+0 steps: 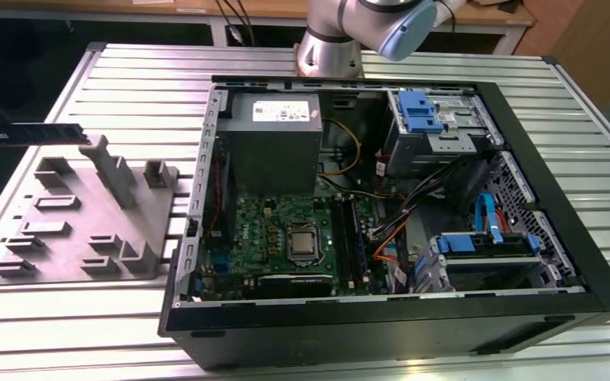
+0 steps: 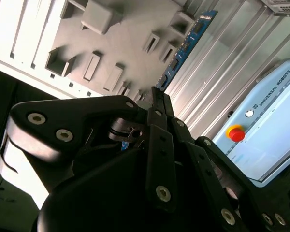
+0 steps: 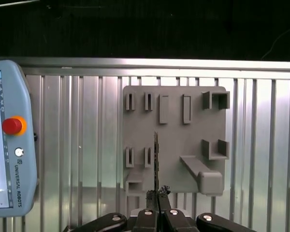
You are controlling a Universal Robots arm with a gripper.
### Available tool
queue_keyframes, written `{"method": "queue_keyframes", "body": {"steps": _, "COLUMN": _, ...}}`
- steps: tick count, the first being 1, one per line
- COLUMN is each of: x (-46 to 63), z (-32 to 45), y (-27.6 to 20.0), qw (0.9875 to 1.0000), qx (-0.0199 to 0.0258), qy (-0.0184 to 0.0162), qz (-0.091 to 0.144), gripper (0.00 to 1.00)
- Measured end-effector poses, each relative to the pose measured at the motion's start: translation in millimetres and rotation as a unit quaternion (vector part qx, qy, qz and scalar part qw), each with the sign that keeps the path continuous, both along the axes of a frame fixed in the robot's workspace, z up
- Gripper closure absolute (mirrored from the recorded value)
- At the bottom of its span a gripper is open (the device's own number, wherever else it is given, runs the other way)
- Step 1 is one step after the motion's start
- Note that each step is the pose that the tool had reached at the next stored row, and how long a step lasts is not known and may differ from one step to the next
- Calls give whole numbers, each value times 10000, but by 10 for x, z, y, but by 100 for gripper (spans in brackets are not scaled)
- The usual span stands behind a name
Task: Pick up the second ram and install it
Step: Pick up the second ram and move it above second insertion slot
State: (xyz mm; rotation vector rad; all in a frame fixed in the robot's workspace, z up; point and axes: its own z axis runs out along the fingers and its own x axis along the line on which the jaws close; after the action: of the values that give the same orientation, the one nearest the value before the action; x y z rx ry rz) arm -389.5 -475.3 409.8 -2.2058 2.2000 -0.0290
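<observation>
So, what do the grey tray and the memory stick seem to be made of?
The grey tray looks like matt moulded plastic: uniform grey, no shine, though painted metal is possible. The memory stick, held in the gripper, looks like a circuit board: thin, dark blue-green, with a row of small dark chips.

this is looking like a robotics lab: a silver ribbed aluminium table (image 1: pixel 125 71) is carrying an opened black desktop computer case (image 1: pixel 390 333), a grey moulded plastic tray (image 1: pixel 77 238) and a pale blue robot teach pendant (image 3: pixel 9 164) with a red stop button (image 3: pixel 12 125).
</observation>
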Motion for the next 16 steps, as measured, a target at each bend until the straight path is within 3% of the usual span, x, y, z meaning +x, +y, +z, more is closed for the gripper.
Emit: {"method": "queue_keyframes", "body": {"steps": 16, "x": 501, "z": 0, "y": 0, "qw": 10000, "qx": 0, "qy": 0, "qz": 0, "gripper": 88}}
